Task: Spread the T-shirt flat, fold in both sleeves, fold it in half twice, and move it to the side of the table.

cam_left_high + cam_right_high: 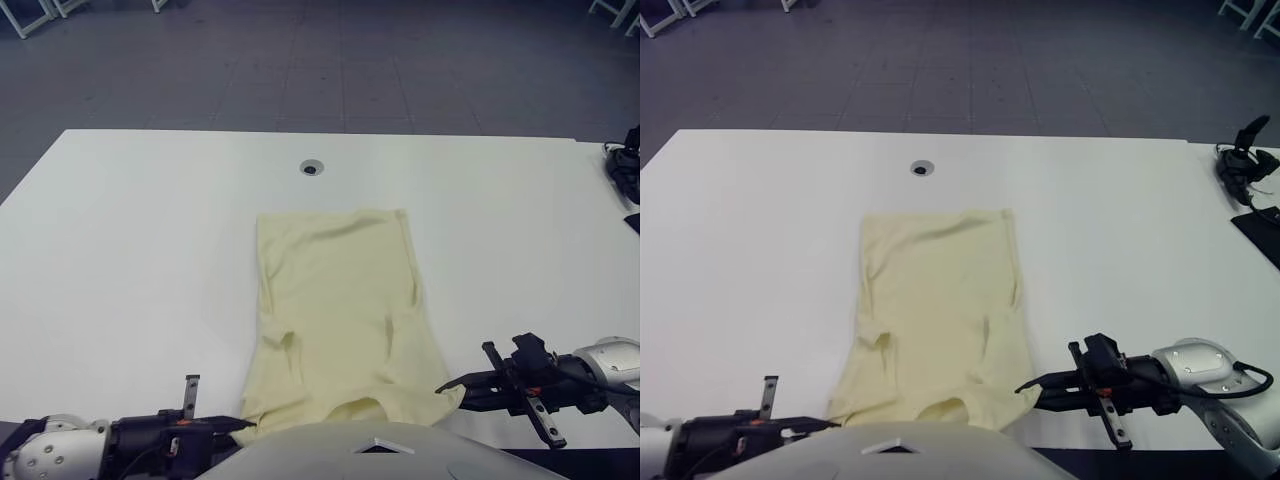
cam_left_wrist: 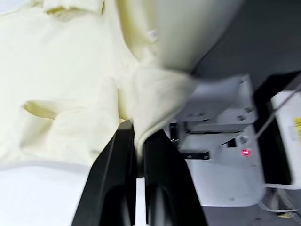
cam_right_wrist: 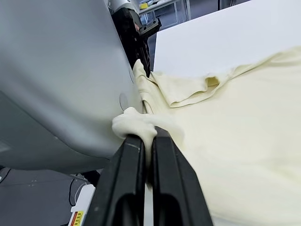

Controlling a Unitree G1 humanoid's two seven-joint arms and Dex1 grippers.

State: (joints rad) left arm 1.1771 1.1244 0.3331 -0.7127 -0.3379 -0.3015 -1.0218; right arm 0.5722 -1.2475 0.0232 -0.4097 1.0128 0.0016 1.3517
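My left gripper [image 1: 240, 424] and right gripper [image 1: 447, 385] each pinch a lower corner of shirt [image 1: 335, 300]; long axis runs straight up-frame.

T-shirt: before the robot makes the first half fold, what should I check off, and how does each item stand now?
1. Left gripper shut on the T-shirt at its near corner: ok.
2. Right gripper shut on the other near corner: ok.
3. Both sleeves folded in: ok.
4. Body lying smooth: not ok, creases near the sleeve folds.
5. Table beyond the far hem free, round hole apart from the cloth: ok.
6. All layers caught in each pinch: cannot tell.
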